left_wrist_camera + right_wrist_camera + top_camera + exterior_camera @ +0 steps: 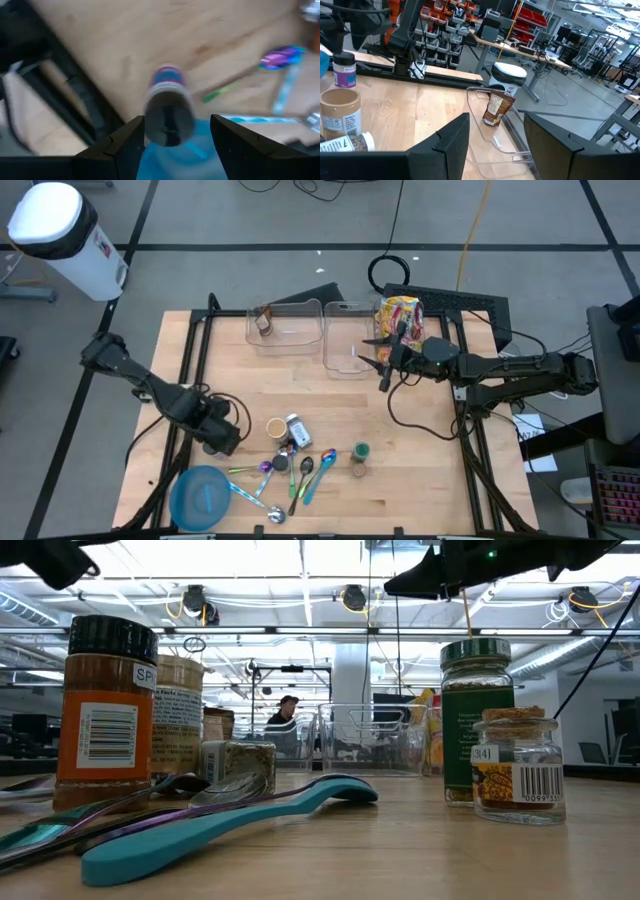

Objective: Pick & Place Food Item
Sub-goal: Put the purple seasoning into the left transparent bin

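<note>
Where the left arm reaches in over the near-left part of the wooden table (420, 470), the left gripper (218, 436) hangs pointing down, just above a small spice jar (169, 107).

- Jar: upright on the bare wood, close to the blue bowl (203, 498). Purple label band, pale neck, dark round top as seen from the left wrist. Also seen from the right wrist, standing under the left arm (344, 70).
- Left claw: fingers (125, 145) spread wider than the jar, one on each side. The picture is blurred, but they appear not to touch the jar, and nothing is lifted.
- Right gripper (383, 370): up at the far side, over the right-hand clear bin (345, 370). Fingers (447, 142) parted about halfway, nothing between them.
- Left-hand clear bin (300, 340): a brown pouch (496, 107) stands inside.
- Yellow and red snack bag (400, 315): at the far edge, beside the right bin.
- Near centre: a tan-capped jar (275, 427), a jar lying on its side (296, 432), a green-lidded jar (361, 451), and a scatter of spoons with a teal spatula (318, 475).
</note>
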### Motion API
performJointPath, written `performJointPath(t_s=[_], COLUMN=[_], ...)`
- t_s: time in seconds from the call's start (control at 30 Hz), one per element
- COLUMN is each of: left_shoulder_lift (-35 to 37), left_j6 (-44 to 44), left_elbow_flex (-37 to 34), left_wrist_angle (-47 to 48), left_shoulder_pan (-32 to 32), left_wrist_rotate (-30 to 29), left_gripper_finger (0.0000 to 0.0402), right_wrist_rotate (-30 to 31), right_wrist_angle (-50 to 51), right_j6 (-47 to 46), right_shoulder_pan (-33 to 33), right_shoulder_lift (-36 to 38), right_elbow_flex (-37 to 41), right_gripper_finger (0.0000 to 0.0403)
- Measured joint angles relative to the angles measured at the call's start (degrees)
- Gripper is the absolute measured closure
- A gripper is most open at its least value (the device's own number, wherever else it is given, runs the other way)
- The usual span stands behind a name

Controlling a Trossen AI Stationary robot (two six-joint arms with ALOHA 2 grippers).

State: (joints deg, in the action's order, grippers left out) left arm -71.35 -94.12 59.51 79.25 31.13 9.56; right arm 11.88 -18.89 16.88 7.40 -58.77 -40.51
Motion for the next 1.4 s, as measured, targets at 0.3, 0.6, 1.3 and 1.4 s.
performJointPath(t_s=[0.3,0.6,1.3,1.4], left_shoulder_lift=[-2.61,-2.61,-2.42,-2.87], left_j6=[-7.10,-10.86,-11.01,-10.82], left_elbow_flex=[-0.02,-0.04,-5.06,-6.50], left_wrist_angle=[1.46,1.50,-5.06,-4.57], left_shoulder_pan=[3.54,6.74,8.85,8.81], left_wrist_rotate=[1.21,-2.36,-4.05,-3.14], left_gripper_finger=[0.0167,0.0167,0.0167,0.0167], right_wrist_rotate=[-0.11,-0.15,0.00,0.00], right_wrist_angle=[1.38,1.25,1.33,1.59], right_j6=[-1.50,-1.26,-1.66,-1.68], right_shoulder_pan=[-0.65,-3.94,-4.52,-4.52], right_shoulder_lift=[-0.01,-0.01,0.01,0.01], right_elbow_flex=[0.00,0.00,0.00,0.00], right_gripper_finger=[0.0220,0.0220,0.0220,0.0220])
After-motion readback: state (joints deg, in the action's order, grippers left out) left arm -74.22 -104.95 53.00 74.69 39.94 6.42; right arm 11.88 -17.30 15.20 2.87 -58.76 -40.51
